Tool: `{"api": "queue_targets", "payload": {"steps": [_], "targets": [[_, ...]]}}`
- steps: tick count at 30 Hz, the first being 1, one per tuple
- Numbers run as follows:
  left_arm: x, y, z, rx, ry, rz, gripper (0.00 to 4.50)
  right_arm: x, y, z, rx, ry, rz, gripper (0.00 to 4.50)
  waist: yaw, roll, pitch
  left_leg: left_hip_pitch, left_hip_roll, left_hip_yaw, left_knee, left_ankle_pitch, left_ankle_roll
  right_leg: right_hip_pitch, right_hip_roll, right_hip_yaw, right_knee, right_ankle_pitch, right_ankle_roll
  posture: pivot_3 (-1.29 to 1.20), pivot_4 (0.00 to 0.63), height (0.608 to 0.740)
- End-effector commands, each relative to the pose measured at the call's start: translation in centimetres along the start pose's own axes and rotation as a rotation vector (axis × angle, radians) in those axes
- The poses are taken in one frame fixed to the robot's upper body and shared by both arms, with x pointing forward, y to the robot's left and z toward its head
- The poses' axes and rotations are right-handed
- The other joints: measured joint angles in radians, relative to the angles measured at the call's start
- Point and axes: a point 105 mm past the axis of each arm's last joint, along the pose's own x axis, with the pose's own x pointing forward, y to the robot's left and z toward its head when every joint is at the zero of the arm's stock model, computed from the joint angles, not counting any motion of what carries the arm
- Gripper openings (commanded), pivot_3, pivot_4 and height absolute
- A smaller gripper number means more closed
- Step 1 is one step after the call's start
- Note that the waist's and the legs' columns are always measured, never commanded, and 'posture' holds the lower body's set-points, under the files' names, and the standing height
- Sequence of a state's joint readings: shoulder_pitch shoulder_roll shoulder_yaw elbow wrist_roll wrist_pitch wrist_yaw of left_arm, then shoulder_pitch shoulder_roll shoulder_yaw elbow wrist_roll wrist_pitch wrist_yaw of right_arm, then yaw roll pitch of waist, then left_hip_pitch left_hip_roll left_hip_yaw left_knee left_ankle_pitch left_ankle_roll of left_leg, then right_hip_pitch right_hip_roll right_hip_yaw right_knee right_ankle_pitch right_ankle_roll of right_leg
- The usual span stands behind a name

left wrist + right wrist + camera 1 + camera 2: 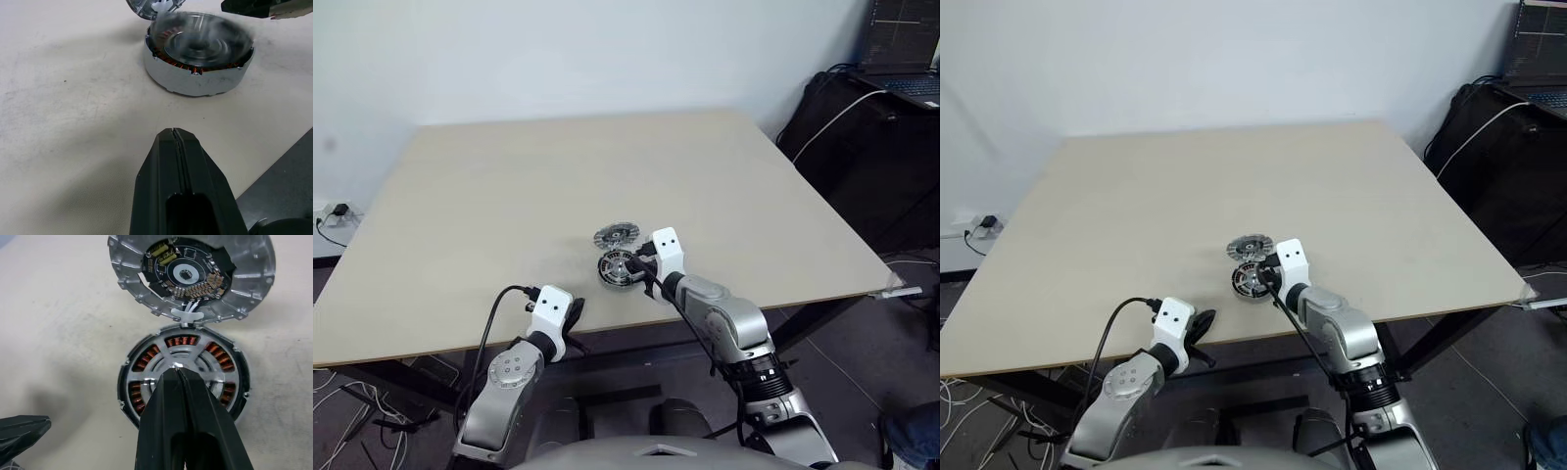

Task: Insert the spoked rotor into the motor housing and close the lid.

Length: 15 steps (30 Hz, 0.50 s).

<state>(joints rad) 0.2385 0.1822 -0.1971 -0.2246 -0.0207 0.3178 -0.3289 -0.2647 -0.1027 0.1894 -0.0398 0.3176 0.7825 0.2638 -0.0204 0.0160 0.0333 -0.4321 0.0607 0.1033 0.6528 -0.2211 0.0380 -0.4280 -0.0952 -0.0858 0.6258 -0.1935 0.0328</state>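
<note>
Spoked rotor in motor housing, no readable markings

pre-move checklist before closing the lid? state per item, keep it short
1. Spoked rotor seated in motor housing: ok, it sits over the copper windings.
2. Lid clear of the housing top: ok, it lies open beside the housing, joined by white wires.
3. Wires out of the closing path: cannot tell.
4. Right tool state: shut, tip over the rotor hub; contact: cannot tell.
5. Left tool clear of parts: ok, shut, short of the housing over bare table.
6. Lid gripped: not ok.
</note>
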Motion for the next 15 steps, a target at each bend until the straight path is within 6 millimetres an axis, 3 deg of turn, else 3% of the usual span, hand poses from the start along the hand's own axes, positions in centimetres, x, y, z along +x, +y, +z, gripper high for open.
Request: {"api": "queue_targets", "payload": {"steps": [1, 15], "targets": [[0.2, -0.1, 1.2, 0.008, -0.051, -0.009, 0.0, 0.3, 1.2, 0.8, -0.025, -0.019, 0.044, 0.04, 0.0, 0.0, 0.0, 0.0, 0.0, 0.0, 0.0, 0.0, 0.0, 0.0, 0.0, 0.0, 0.0, 0.0, 0.0, 0.0, 0.0, 0.74], [0.2, 0.0, 1.3, 0.009, -0.053, -0.005, 0.0, 1.7, 1.1, 2.8, -0.112, -0.104, 0.001, 0.04, -0.001, 0.0, 0.0, 0.0, 0.0, 0.0, 0.001, 0.0, 0.0, 0.0, 0.0, 0.0, 0.001, 0.0, 0.0, 0.0, 0.0, 0.74]]}}
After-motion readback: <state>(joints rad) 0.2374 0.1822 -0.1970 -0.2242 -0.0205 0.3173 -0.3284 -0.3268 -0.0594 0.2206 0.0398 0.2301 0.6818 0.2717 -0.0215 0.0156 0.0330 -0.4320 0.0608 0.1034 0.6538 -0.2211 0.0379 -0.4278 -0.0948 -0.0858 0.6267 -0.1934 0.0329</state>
